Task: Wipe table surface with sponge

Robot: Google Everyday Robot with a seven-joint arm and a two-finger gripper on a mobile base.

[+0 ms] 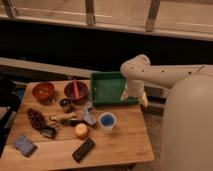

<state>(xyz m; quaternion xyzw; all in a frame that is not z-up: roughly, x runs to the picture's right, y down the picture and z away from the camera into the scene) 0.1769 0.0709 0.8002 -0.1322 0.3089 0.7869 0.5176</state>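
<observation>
The table surface (122, 142) is a light brown wooden plank top filling the lower left of the camera view. The sponge (23, 144), a small flat blue-grey pad, lies near the table's front left corner. My gripper (133, 95) hangs from the white arm (165, 74), which reaches in from the right. It is over the right end of the green tray (111, 88), far from the sponge and across the table from it.
On the table are two red bowls (44, 91) (76, 90), a small tin (65, 104), a pine cone (36, 119), a cup with blue inside (107, 120), a yellow-orange round object (81, 130) and a black oblong block (83, 149). A dark wall and a railing stand behind.
</observation>
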